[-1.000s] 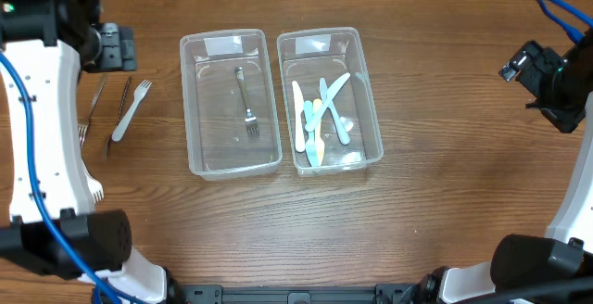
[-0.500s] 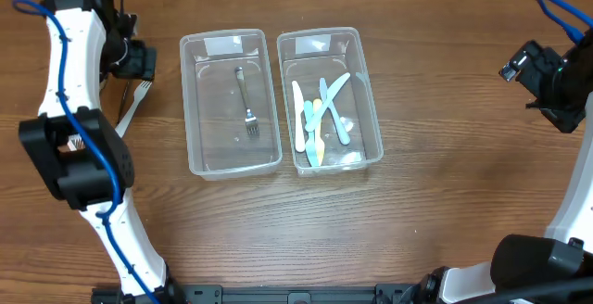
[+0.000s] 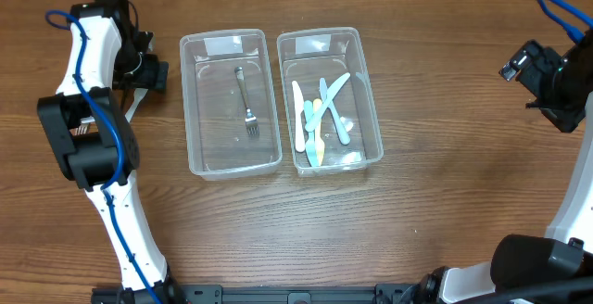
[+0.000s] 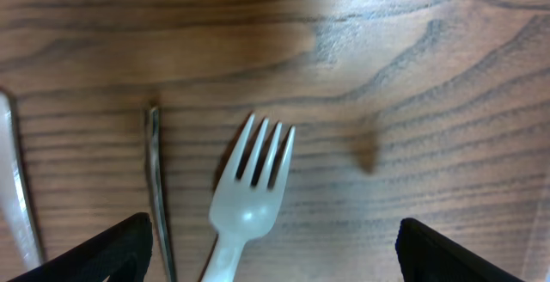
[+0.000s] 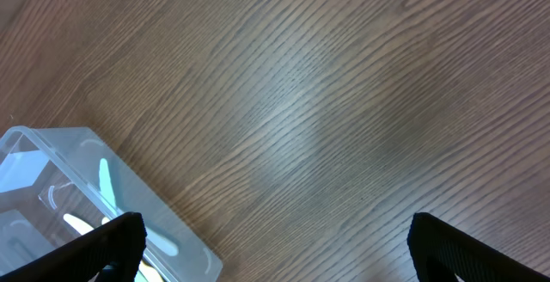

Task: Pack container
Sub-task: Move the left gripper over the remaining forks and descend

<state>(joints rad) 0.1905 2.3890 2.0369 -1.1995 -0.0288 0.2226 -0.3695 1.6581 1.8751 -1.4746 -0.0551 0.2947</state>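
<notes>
Movement: left gripper (image 3: 141, 72) has swung over the white plastic fork (image 4: 253, 187) lying left of the clear plastic tub (image 3: 218, 142) holding a steel fork (image 3: 246, 105), jaws wide (a pick next, I'd guess). Beyond that tub, right gripper (image 3: 554, 86) waits open and empty.

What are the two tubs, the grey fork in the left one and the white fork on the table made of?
The left tub and right tub look like clear, glossy plastic: the wood grain shows through their walls. The grey fork is likely metal, thin with a dull shine. The white fork is probably plastic: opaque, matte, with thick tines.
</notes>
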